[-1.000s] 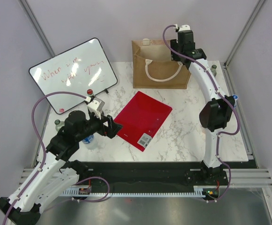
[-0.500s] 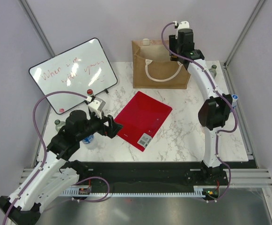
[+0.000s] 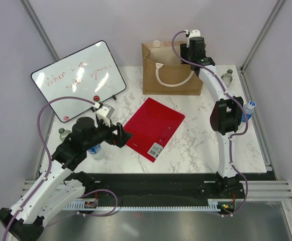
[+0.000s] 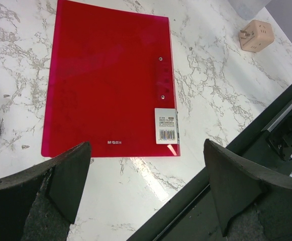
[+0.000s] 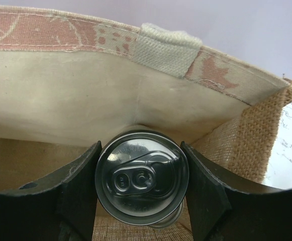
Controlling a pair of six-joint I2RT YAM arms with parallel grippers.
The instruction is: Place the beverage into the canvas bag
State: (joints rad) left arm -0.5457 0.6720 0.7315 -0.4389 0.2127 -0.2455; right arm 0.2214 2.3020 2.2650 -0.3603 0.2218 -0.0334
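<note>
One beverage can gripped in right end effector, inside canvas bag

Left gripper low, jaws wide; right gripper far forward, clamped on can.

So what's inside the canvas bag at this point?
A silver can, top up, held by the right gripper in the mouth of the canvas bag, pale lining behind. The bag floor beneath the can is covered.
</note>
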